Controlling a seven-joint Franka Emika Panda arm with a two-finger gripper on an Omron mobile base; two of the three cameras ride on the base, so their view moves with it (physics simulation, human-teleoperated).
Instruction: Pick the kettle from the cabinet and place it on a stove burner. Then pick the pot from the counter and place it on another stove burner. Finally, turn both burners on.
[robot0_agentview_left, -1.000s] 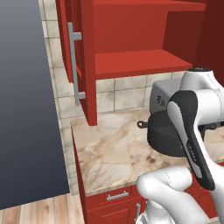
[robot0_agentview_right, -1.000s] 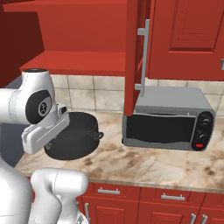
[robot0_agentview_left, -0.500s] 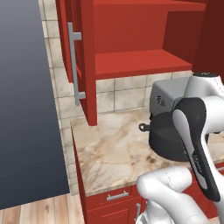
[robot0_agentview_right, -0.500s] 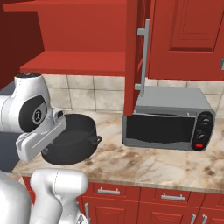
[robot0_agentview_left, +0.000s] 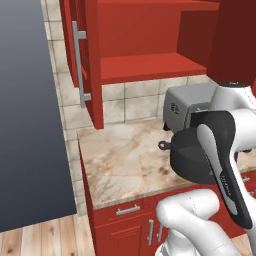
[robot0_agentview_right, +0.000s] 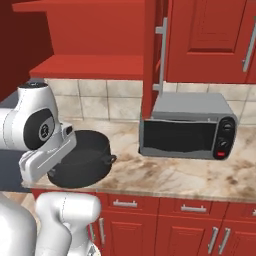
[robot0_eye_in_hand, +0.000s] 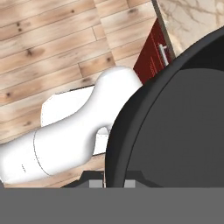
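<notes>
I can read very little here. On my own arm (robot0_agentview_right: 42, 130), left of centre in the right base view, a round dark joint cap carries a small white logo mark, too small to spell out. A small dark mark sits on the grey microwave's (robot0_agentview_left: 187, 105) side, illegible.

surface: marbled counter (robot0_agentview_left: 125, 162) | on it: grey microwave (robot0_agentview_right: 187, 127) at 3 o'clock, against the tiled wall | black pot (robot0_agentview_right: 82, 160) over the front edge, contact unclear
</notes>
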